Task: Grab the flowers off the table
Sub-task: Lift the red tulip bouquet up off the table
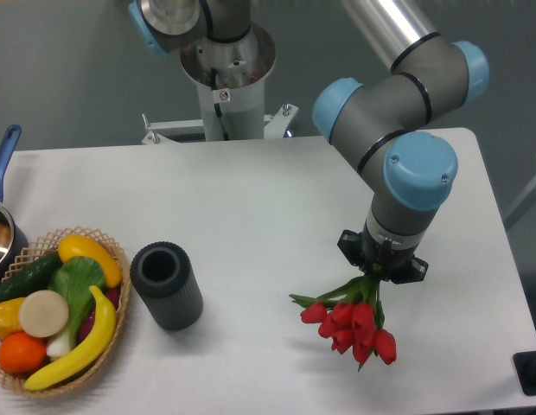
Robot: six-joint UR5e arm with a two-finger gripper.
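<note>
Flowers (353, 325): red tulip buds point down toward the camera and slightly left; the long axis runs from the stems under the hand to the buds at the worktop's near edge.
Hand (381, 266): directly above the stems, closed on them; fingers mostly hidden by leaves.
Worktop (268, 216): white, beneath the bunch.
Black ribbed cylinder (167, 285): upright, well left.
Basket (112, 259): fruit and vegetables, far left.
</note>
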